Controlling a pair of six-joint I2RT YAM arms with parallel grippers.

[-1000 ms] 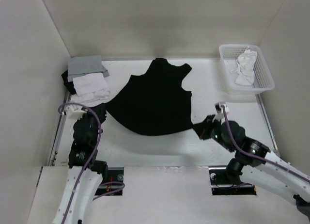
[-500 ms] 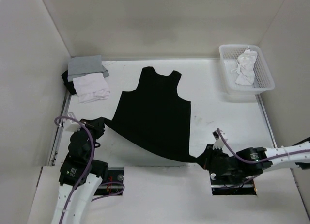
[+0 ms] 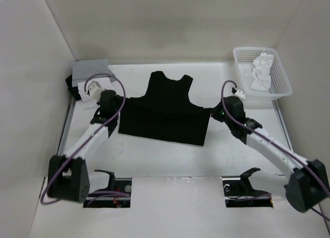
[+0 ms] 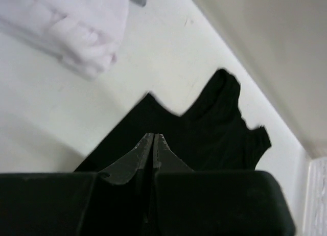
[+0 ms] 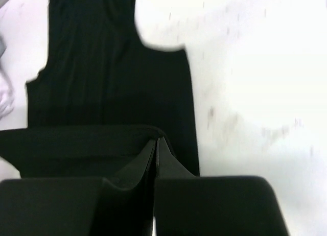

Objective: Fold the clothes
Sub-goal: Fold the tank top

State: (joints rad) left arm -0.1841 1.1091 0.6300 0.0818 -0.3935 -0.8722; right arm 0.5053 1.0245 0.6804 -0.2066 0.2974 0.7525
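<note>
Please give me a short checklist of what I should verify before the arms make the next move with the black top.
1. Left end effector shut on a corner of the black top: ok.
2. Right end effector shut on the opposite corner: ok.
3. Hem folded up over the body: ok.
4. Folded layer free of wrinkles: cannot tell, the fabric is too dark.
5. White cloth apart from the black top: ok.
6. Basket clear of the right arm: ok.
</note>
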